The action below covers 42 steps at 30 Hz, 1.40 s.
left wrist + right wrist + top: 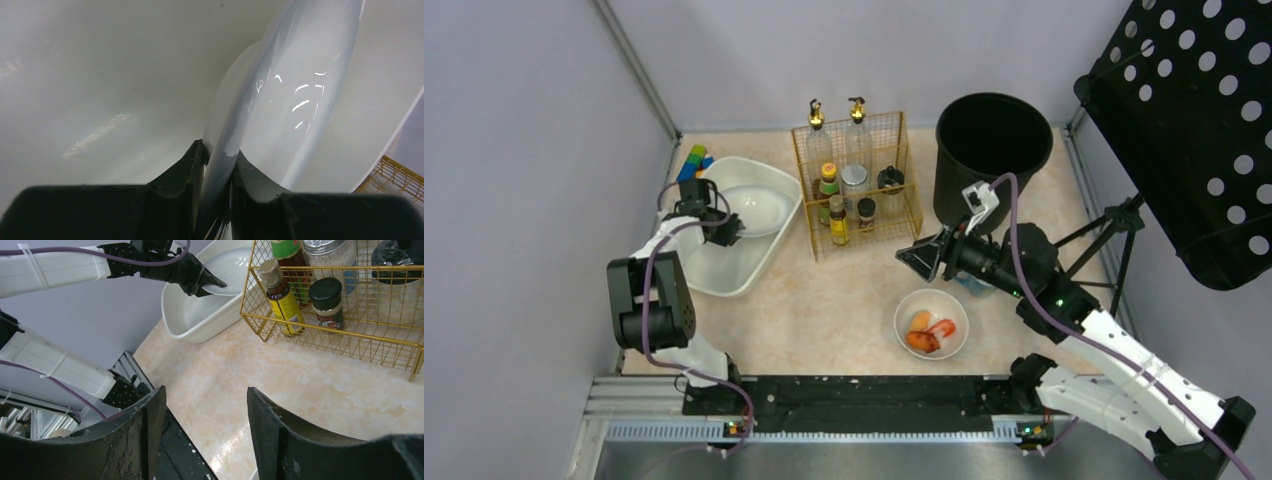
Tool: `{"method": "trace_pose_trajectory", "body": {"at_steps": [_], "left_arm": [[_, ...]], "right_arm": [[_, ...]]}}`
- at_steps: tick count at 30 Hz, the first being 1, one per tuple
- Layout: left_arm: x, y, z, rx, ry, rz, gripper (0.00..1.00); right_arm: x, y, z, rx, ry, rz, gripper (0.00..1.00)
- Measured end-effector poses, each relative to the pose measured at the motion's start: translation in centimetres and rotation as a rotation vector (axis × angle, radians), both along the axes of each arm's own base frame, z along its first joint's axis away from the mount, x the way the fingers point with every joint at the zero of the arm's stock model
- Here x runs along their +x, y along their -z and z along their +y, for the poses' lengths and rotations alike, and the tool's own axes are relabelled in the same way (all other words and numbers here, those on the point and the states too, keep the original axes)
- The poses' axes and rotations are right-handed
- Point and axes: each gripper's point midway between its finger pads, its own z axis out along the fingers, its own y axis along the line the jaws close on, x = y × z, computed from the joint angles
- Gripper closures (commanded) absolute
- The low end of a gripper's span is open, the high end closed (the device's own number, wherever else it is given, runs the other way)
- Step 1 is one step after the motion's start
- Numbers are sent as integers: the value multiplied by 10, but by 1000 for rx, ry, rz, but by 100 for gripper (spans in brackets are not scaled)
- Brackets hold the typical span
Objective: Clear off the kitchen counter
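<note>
Jaws of the left gripper pinch a white plate by its rim over the tub; right gripper hangs spread, empty.

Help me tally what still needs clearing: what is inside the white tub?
In the white tub sits one white plate, its rim pinched by the left gripper. Nothing else shows. The floor beneath the plate is covered, so anything there cannot be seen.
</note>
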Motion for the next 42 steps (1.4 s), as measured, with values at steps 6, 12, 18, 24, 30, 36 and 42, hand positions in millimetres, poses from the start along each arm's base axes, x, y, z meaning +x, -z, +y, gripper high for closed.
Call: {"method": "trace_pose_trajectory", "body": {"at_steps": [6, 12, 18, 24, 30, 36, 42], "left_arm": [[15, 2, -2, -18, 12, -4, 87], [25, 5, -2, -30, 25, -1, 64], [20, 15, -6, -46, 53, 52, 53], [-4, 26, -7, -35, 77, 155, 14], [-13, 21, -8, -27, 94, 184, 6], [-27, -5, -10, -13, 111, 170, 6], [-37, -76, -9, 60, 149, 8, 7]], "right_arm": [[0, 3, -1, -14, 2, 3, 40], [1, 8, -3, -33, 11, 7, 39], [2, 9, -3, -36, 17, 11, 39], [2, 9, -2, -30, 15, 21, 39], [2, 13, 2, -30, -1, 42, 38], [6, 33, 3, -81, 13, 98, 37], [10, 67, -11, -167, 89, 190, 37]]}}
